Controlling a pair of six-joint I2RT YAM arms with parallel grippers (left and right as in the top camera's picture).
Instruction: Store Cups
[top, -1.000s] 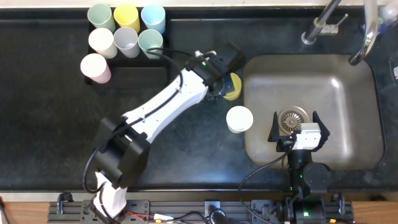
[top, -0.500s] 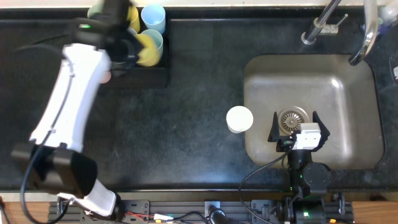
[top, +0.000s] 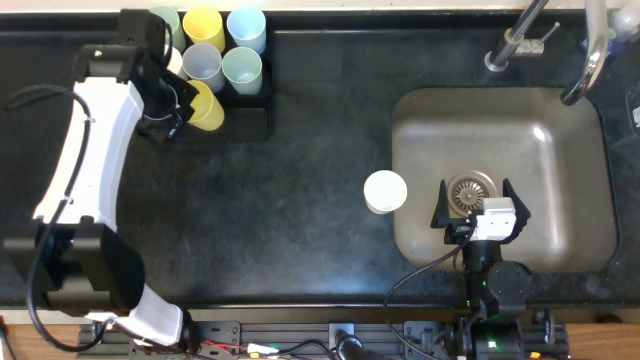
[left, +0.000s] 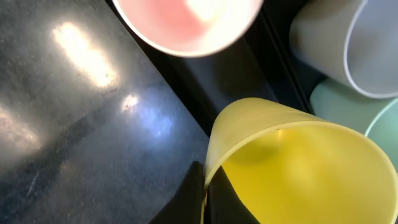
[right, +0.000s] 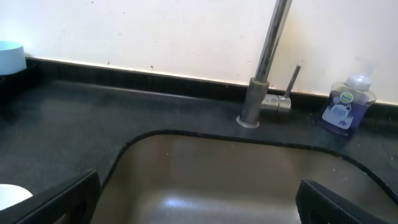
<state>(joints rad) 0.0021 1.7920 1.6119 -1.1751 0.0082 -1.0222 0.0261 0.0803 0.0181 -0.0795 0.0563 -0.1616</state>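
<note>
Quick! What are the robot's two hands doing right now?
Left gripper: closed, holding the yellow cup.
Right gripper: open, holding nothing.

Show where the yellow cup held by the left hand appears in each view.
Top view: yellow cup, upper left, over the front-left part of the rack.
Left wrist view: the cup, lower right, mouth toward the camera.
Right wrist view: not in it.
Shared landmark: mint cup, near it.

yellow cup (top: 206, 106) tilted at black rack (top: 250, 122), pastel cups (top: 243, 68) upright inside, white cup (top: 385, 191) beside sink (top: 560, 150)
</note>
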